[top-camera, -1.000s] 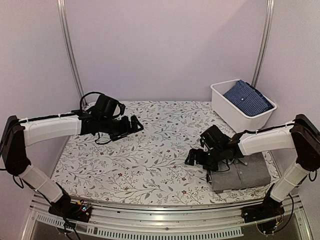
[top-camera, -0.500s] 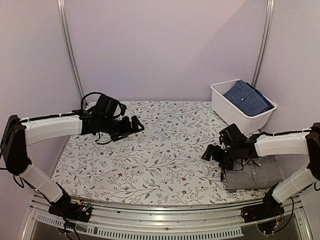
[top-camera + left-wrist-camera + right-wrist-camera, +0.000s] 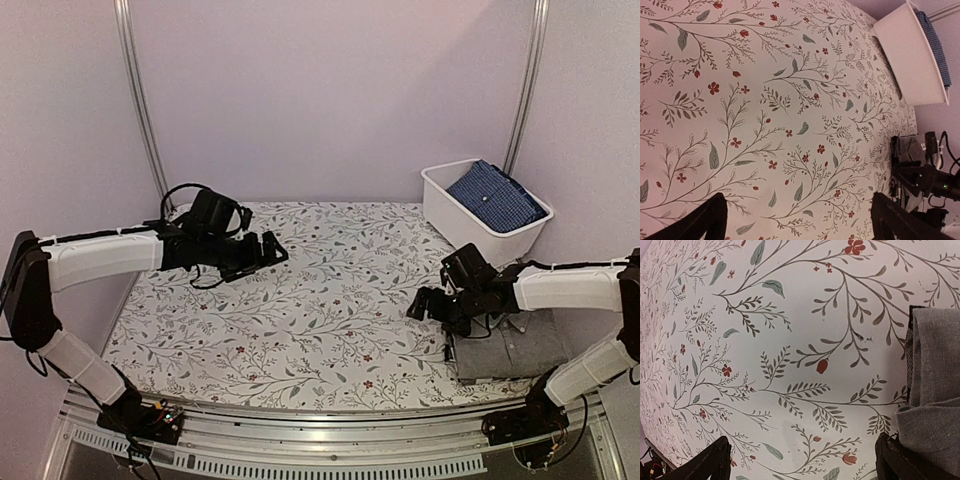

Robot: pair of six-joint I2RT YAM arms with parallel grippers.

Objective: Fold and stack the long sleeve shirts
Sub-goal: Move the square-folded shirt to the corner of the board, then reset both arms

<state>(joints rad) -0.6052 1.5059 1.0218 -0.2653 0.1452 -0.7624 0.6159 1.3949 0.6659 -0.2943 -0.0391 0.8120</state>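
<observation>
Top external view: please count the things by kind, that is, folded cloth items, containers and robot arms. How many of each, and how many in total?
Folded cloth items: 2 (grey shirt on the table, blue garment in the bin)
Containers: 1 (white bin)
Robot arms: 2 (left arm, right arm)
Total: 5
</observation>
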